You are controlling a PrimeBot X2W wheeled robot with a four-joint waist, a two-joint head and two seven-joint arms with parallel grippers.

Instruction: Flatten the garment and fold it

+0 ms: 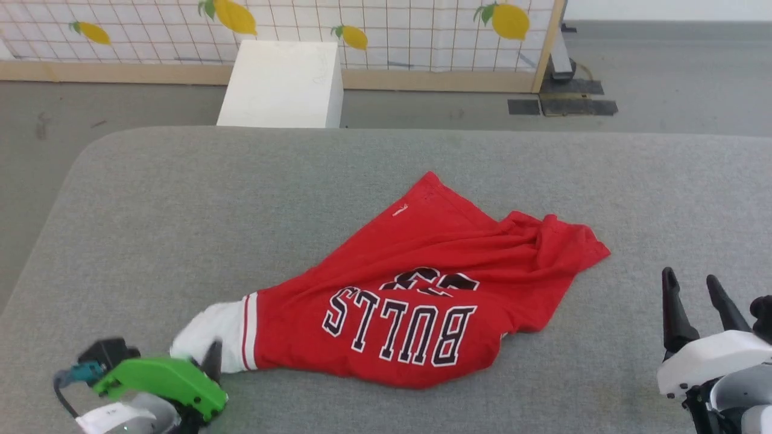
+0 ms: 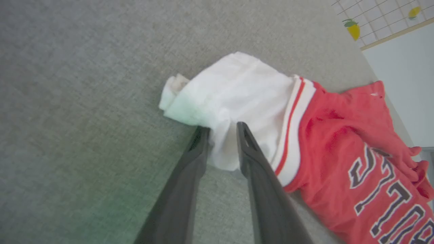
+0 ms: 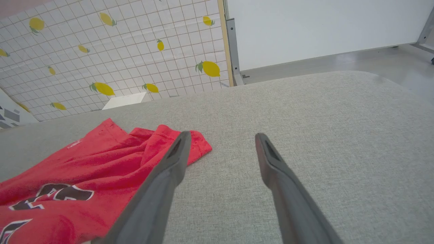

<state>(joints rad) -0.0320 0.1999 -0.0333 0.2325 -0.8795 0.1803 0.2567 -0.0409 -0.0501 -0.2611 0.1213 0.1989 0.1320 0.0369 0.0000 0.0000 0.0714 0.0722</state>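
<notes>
The garment [image 1: 422, 283], a red jersey, lies rumpled across the middle of a grey padded table [image 1: 241, 199]. Its black "BULLS" lettering faces up and reads upside down from the robot's side, with the number half lost in a crease. The hem end bunches toward the far right, and the white sleeve [image 2: 237, 91] with its red-striped trim trails to the near left. There the left gripper [image 2: 222, 128] has its two dark fingers opening around a fold of the sleeve's edge. The right gripper [image 1: 689, 275] hangs spread and empty at the near right, apart from the cloth. A white box [image 1: 280, 84] stands on the floor beyond the table, before a lemon-print screen [image 1: 392, 30].
</notes>
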